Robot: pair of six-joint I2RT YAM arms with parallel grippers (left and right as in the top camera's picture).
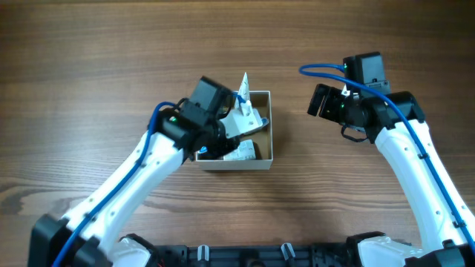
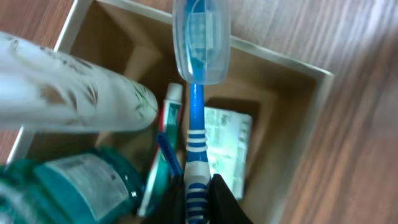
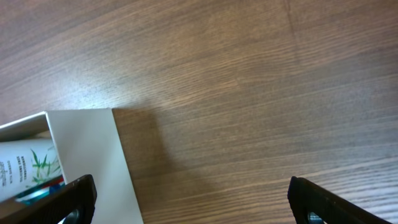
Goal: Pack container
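Your left claw (image 2: 198,208) is clenched on the toothbrush (image 2: 196,118), with the dark fingers (image 2: 227,199) pinching the blue-and-white striped handle from both sides. The brush runs straight ahead of the claw. Its head sits under a clear cap (image 2: 201,43) that overlaps the far wall of the container (image 2: 280,62) in the wrist view. The container is directly below that claw, tan inside with thin white walls.

Left of the brush, as the claw sees it, a mostly green tube (image 2: 169,115) lies alongside the handle. Further left is a white tube with leaf print (image 2: 68,87), and a teal bottle (image 2: 68,186) is nearest the claw. Right of the handle, a white packet with green print (image 2: 229,146) lies on the box floor.

Your right claw (image 3: 191,190) is released, fingers spread wide, with only the wooden table (image 3: 249,81) between them. The container's white wall is ahead and to the left of that claw, apart from it. The leaf-print tube shows just inside that wall.
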